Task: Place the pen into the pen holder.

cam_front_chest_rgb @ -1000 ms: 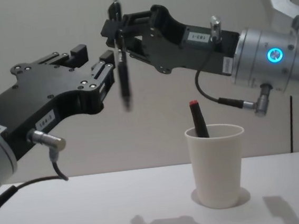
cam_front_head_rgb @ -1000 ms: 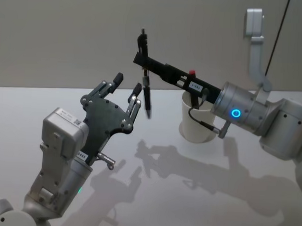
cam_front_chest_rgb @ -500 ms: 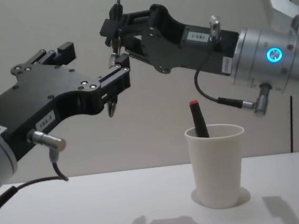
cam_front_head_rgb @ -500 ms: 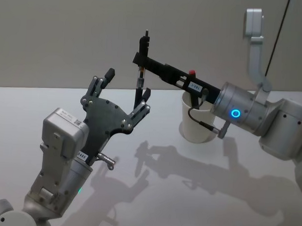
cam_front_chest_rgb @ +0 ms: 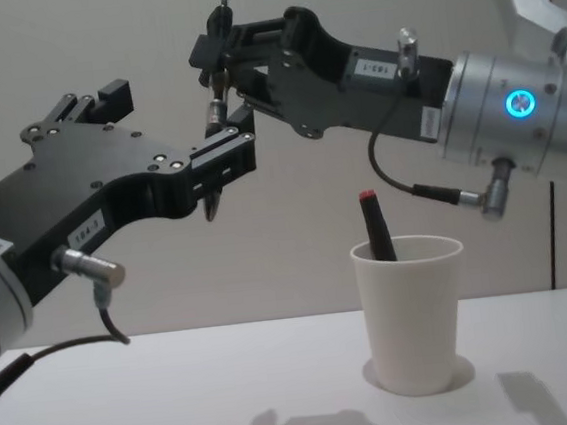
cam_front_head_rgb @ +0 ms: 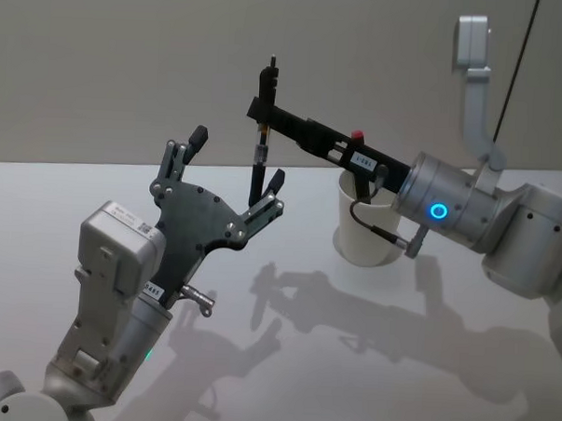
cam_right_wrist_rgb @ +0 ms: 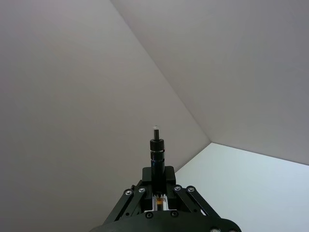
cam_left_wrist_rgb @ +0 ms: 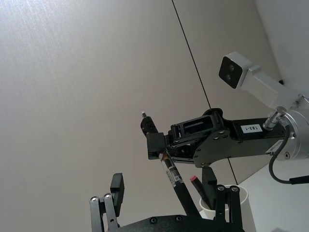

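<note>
Hanging upright, pen (cam_front_head_rgb: 259, 163) pinched in right pincer (cam_front_head_rgb: 264, 110), between spread left pincer (cam_front_head_rgb: 234, 171) fingers.

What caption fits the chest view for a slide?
Right pincer holds the pen upright above the table, left pincer open around it, pen holder standing to the right.

Left end effector (cam_front_head_rgb: 229, 163) raised at 9 o'clock, fingers spread; right end effector (cam_front_head_rgb: 264, 116) opposite at 3, fingers clamped.
</note>
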Robot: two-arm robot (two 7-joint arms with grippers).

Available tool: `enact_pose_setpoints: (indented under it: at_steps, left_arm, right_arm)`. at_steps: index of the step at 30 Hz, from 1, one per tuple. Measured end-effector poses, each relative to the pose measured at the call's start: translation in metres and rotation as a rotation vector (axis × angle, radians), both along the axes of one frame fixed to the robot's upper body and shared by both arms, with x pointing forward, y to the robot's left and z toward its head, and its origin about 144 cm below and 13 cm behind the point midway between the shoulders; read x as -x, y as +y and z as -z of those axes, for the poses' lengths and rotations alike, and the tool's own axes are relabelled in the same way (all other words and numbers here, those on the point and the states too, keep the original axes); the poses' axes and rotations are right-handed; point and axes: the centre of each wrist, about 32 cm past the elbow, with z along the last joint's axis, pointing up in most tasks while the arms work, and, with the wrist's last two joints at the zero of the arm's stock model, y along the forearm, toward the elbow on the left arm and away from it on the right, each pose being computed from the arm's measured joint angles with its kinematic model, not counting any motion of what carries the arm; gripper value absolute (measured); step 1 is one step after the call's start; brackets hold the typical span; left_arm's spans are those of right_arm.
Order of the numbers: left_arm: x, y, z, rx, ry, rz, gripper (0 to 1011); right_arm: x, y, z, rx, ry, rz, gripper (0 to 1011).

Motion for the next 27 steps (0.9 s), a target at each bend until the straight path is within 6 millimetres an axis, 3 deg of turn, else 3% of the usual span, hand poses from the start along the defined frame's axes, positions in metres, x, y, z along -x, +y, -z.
enact_pose_setpoints:
  at_steps: [15,27]
  left_arm:
    - [0.0,0.0,0.0,0.0,0.0,0.0,1001]
    - [0.0,0.0,0.0,0.0,0.0,0.0,1001]
  right_arm:
    - [0.0,-0.001,0.0,0.001,-0.005,0.015,154]
    - [-0.005,-0.015,-0.004,0.004,-0.026,0.093,154]
